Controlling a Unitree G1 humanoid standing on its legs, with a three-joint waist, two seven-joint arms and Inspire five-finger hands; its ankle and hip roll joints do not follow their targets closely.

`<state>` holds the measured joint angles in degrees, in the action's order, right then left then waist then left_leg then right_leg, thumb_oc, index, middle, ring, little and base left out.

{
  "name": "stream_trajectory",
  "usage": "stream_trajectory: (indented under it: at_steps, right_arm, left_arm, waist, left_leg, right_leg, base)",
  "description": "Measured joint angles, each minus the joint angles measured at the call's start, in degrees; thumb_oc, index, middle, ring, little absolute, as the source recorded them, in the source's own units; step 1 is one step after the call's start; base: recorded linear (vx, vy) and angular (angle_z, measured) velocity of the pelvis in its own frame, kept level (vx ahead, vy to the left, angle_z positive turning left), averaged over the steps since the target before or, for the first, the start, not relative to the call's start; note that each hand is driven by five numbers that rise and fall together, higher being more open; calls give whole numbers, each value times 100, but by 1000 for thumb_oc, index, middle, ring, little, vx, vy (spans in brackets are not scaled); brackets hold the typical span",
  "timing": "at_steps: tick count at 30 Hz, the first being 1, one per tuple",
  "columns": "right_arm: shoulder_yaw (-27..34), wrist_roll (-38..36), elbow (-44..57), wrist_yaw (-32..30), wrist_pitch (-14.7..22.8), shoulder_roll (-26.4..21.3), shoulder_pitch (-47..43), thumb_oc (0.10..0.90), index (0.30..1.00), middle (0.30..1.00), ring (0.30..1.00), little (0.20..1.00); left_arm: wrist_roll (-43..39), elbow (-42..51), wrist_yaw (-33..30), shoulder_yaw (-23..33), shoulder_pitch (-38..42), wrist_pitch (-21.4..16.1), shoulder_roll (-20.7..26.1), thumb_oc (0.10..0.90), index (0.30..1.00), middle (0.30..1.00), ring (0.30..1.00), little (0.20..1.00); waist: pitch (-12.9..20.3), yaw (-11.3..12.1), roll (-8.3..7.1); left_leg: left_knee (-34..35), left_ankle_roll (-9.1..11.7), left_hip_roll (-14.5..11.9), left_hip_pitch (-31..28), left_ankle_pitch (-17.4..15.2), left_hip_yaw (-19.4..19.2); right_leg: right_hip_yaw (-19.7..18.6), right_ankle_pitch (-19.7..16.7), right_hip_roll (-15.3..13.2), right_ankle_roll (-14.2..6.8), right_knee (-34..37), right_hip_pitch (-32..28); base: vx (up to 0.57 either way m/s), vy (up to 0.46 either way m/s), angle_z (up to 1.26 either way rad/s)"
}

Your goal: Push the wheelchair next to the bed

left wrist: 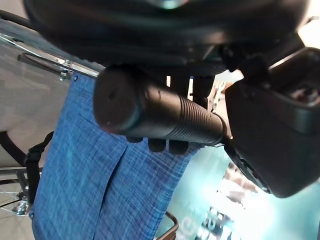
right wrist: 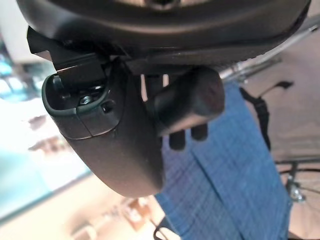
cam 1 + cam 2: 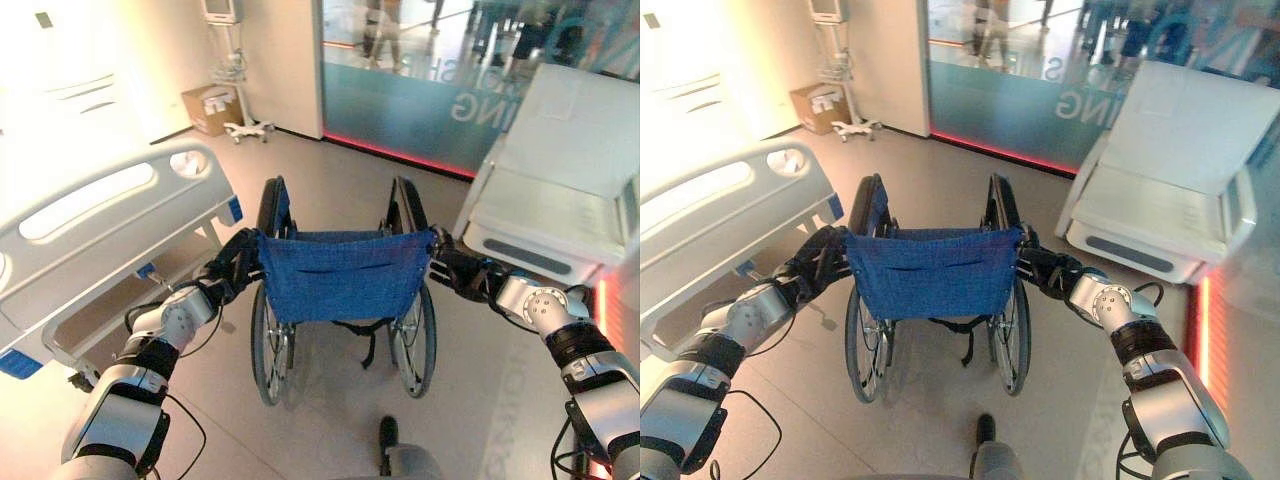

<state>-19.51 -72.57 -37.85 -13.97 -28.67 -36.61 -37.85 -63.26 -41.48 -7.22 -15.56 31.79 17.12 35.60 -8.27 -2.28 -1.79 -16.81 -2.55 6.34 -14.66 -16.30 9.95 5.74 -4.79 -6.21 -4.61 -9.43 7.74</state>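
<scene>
Both push handles of the wheelchair point(image 3: 340, 275), at frame centre with its blue backrest facing the camera, are gripped: the left hand point(image 3: 232, 268) curls around the left push handle point(image 1: 160, 117), the right hand point(image 3: 458, 270) around the right one point(image 2: 187, 102). At left, just beside the wheelchair, stands the bed point(image 3: 100, 235); a white reclining chair point(image 3: 560, 190) sits upper right.

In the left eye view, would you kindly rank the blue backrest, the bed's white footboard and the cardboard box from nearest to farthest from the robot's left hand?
From the left hand, shut on the wheelchair's push handle:
1. Blue backrest, directly beside the hand, toward the robot's right.
2. White footboard of the bed, to the hand's left.
3. Cardboard box, far ahead by the back wall.
</scene>
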Motion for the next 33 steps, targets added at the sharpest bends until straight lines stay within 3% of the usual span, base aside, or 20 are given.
stream_trajectory:
  at_steps: [1, 2, 3, 4, 5, 8, 11, 14, 17, 20, 22, 23, 24, 25, 26, 27, 29, 30, 32, 33]
  right_arm:
    - [6, 7, -1, 40, 38, -37, -68, 400, 300, 300, 300, 300]
    - [11, 27, -13, 38, 113, -73, -170, 400, 300, 300, 300, 300]
    - [5, 60, -14, 39, 171, -85, -201, 400, 300, 300, 300, 300]
    - [-2, 114, -19, 39, 252, -67, -224, 400, 300, 300, 300, 300]
    - [-1, 193, -20, 38, 291, -55, -223, 400, 300, 300, 300, 300]
    - [-112, 256, -31, 38, 340, -86, -232, 400, 300, 300, 300, 300]
    - [-208, 257, -50, 13, 475, 10, -328, 400, 300, 300, 300, 300]
    - [-217, 257, -84, -55, 548, 90, -337, 400, 300, 300, 300, 300]
    - [-200, 237, 12, -58, 626, 85, -167, 400, 300, 300, 300, 300]
    - [-185, 250, 15, -48, 623, 134, -151, 400, 300, 300, 300, 300]
    - [-125, 297, 38, -17, 697, 247, -43, 400, 300, 300, 300, 300]
    - [-108, 438, 60, -22, 797, 280, 31, 400, 300, 300, 300, 300]
    - [-85, 525, 210, -48, 839, 254, 145, 400, 300, 300, 300, 300]
    - [-13, 529, 402, -71, 867, 150, 309, 400, 300, 300, 300, 300]
    - [74, 538, 476, -80, 876, 197, 470, 400, 300, 300, 300, 300]
    - [111, 566, 543, -104, 876, 239, 498, 400, 300, 300, 300, 300]
    - [136, 645, 564, -139, 900, 328, 499, 400, 300, 300, 300, 300]
    - [146, 651, 564, -176, 905, 341, 490, 400, 300, 300, 300, 300]
    - [166, 697, 561, -217, 932, 400, 390, 400, 300, 300, 300, 300]
    - [167, 694, 564, -214, 932, 403, 365, 400, 300, 300, 300, 300]
  left_arm:
    - [-1, -20, -70, 12, 3, -93, -151, 400, 300, 300, 300, 300]
    - [-5, -18, -160, 36, 2, -184, -212, 400, 300, 300, 300, 300]
    - [-6, -14, -201, 47, 6, -223, -248, 400, 300, 300, 300, 300]
    - [-20, 6, -232, 75, -13, -275, -300, 400, 300, 300, 300, 300]
    - [-40, 57, -250, 87, -17, -257, -290, 400, 300, 300, 300, 300]
    - [-62, 145, -272, 88, -97, -176, -272, 400, 300, 300, 300, 300]
    - [-232, 149, -111, 87, -118, -68, -40, 400, 300, 300, 300, 300]
    - [-234, 167, -75, 130, -81, -127, 4, 400, 300, 300, 300, 300]
    - [-233, 546, -108, 146, -118, -5, 237, 400, 300, 300, 300, 300]
    - [-233, 717, -97, 151, -123, 149, 422, 400, 300, 300, 300, 300]
    - [-183, 701, -25, 258, -93, 212, 446, 400, 300, 300, 300, 300]
    - [-146, 660, -55, 244, -65, 207, 397, 400, 300, 300, 300, 300]
    - [-110, 485, 27, 218, 69, 205, 328, 400, 300, 300, 300, 300]
    - [-51, 373, 86, 83, 218, 217, 331, 400, 300, 300, 300, 300]
    - [-3, 321, 114, 54, 234, 232, 332, 400, 300, 300, 300, 300]
    - [21, 268, 108, 25, 270, 199, 312, 400, 300, 300, 300, 300]
    - [60, 77, 111, -37, 500, 213, 297, 400, 300, 300, 300, 300]
    - [62, -28, 106, -93, 610, 195, 329, 400, 300, 300, 300, 300]
    - [130, -221, 91, -215, 932, 123, 368, 400, 300, 300, 300, 300]
    - [198, -269, 85, -210, 939, 78, 343, 400, 300, 300, 300, 300]
  waist:
    - [-2, -22, 114]
    - [-6, 41, 225]
    - [-8, 107, 242]
    - [-41, 234, 238]
    - [-88, 257, 188]
    - [-192, 411, 101]
    - [-260, 526, 158]
    - [-297, 709, 217]
    - [-332, 815, 157]
    - [-293, 1090, 84]
    - [-215, 1245, -101]
    - [-194, 1229, -57]
    - [-193, 1251, -28]
    - [-176, 1167, 8]
    - [-101, 969, -145]
    - [-100, 893, -149]
    - [-110, 628, -92]
    - [-99, 594, -61]
    - [-110, 432, -55]
    - [-128, 402, -22]
  left_leg:
    - [-924, 192, -84, 473, -10, -377]
    - [-2116, 537, -207, 1075, 254, -755]
    - [-2811, 817, -275, 1531, 626, -891]
    - [-3705, 861, -425, 2169, 885, -1040]
    - [-3839, 826, -447, 2370, 867, -1148]
    - [-2941, 854, -506, 2618, 887, -1336]
    - [419, 772, -506, 2354, 1092, -1687]
    - [1960, 834, -569, 2422, 1756, -1802]
    - [1842, 841, -732, 2788, 1865, -2139]
    - [1506, 817, -694, 2692, 1853, -2166]
    - [1575, 373, -455, 2270, 2043, -2164]
    - [1701, -42, -401, 2035, 2322, -2288]
    - [1723, -291, -370, 1934, 2388, -2291]
    - [1744, -642, -350, 1810, 2678, -2252]
    - [1775, -805, -87, 1653, 2557, -2242]
    - [1793, -815, 17, 1506, 2497, -2232]
    - [1900, -797, 28, 1295, 2375, -2109]
    - [1973, -792, -29, 1257, 2346, -2088]
    - [2014, -677, -128, 1185, 2272, -2031]
    - [2031, -553, -139, 1077, 2162, -1947]
  right_leg:
    - [137, 82, 48, 263, -95, -20]
    - [175, 176, 128, 359, -145, -44]
    - [158, 299, 163, 438, -110, -74]
    - [235, 374, 196, 495, -33, -258]
    - [247, 453, 197, 517, 57, -402]
    - [316, 493, 216, 577, 481, -964]
    - [231, 648, 511, 620, 1055, -1663]
    - [84, 823, 809, 652, 1452, -2217]
    - [76, 1266, 1018, 707, 1393, -2715]
    - [-251, 1838, 914, 584, 927, -2848]
    - [13, 2338, 586, 281, 313, -2915]
    - [507, 2403, 493, 158, -582, -2656]
    - [766, 2401, 365, 145, -1632, -2260]
    - [1045, 2205, -118, -10, -3409, -1534]
    - [1025, 2209, -670, -23, -4121, -1073]
    - [901, 2207, -1016, -23, -4300, -713]
    - [931, 2197, -1187, -37, -3655, -354]
    - [932, 2191, -1103, -36, -3145, -336]
    - [895, 1950, -745, -281, -1045, -245]
    - [839, 1703, -603, -348, -539, -142]
  base:
    - [421, -335, 42]
    - [381, -303, 30]
    - [445, -270, 8]
    - [338, -141, 20]
    - [363, -91, 26]
    - [533, 12, 12]
    - [660, 58, 6]
    - [592, 62, -13]
    - [666, 135, -10]
    - [534, 172, -56]
    - [515, 289, -52]
    - [375, 264, -18]
    - [443, 275, 11]
    - [255, 104, 48]
    - [303, 98, 55]
    - [246, -7, 41]
    - [231, -75, 32]
    - [237, -88, 36]
    - [308, -92, 16]
    - [260, -79, -1]
